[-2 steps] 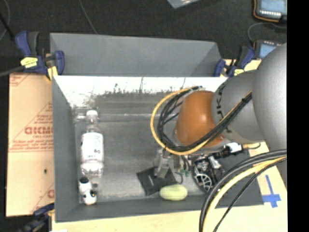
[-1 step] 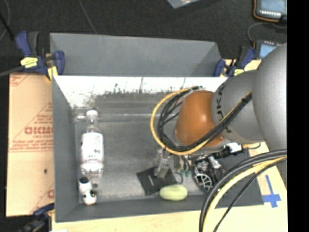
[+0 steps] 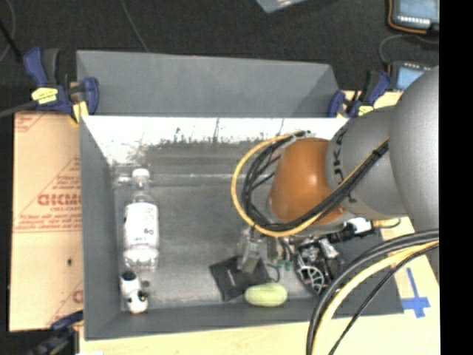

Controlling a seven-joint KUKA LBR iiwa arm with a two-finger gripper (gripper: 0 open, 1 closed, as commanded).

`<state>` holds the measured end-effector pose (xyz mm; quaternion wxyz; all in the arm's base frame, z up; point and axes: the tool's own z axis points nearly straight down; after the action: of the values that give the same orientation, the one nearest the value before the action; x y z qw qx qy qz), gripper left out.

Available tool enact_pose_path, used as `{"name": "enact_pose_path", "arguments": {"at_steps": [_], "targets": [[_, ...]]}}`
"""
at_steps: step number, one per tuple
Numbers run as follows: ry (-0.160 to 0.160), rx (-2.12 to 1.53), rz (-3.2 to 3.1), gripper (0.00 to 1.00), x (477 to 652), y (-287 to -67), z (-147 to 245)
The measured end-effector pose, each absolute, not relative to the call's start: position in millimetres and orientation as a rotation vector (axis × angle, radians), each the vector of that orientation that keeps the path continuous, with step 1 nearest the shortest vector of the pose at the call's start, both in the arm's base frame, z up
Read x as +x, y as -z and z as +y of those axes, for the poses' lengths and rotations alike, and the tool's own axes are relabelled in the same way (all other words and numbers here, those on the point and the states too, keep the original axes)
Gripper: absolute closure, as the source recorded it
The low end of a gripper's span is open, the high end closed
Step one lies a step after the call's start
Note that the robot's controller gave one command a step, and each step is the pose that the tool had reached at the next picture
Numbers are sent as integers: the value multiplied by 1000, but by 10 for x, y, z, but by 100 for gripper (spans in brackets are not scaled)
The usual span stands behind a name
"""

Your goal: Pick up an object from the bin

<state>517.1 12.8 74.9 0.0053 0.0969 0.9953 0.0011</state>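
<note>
The arm [image 3: 384, 161] reaches in from the right of the frame, its orange cover [image 3: 299, 180] and looped cables [image 3: 247, 176] hanging over the right half of the grey bin [image 3: 199, 95]; below the cover the pincer [image 3: 251, 257] is low in the lower middle of the bin, right over the upper right edge of a black flat piece [image 3: 228, 278] that lies on the floor there; whether the pincer is apart or together I cannot tell; just below and right of it, against the near wall, lies a pale yellow-green oblong thing [image 3: 266, 295], touching or nearly touching the black flat piece; to the right, partly under the arm, sits a black and white wiry thing [image 3: 314, 268]; well apart, at the left of the bin, a clear plastic bottle [image 3: 140, 228] lies lengthwise with its cap toward the top of the frame; a small white and black figure [image 3: 134, 291] lies just below it in the lower left corner.
</note>
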Motion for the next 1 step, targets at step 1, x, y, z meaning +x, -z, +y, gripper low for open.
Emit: {"name": "enact_pose_path", "arguments": {"at_steps": [1], "targets": [[-3, 303, 3121, 100, 5157, -945, 124]]}}
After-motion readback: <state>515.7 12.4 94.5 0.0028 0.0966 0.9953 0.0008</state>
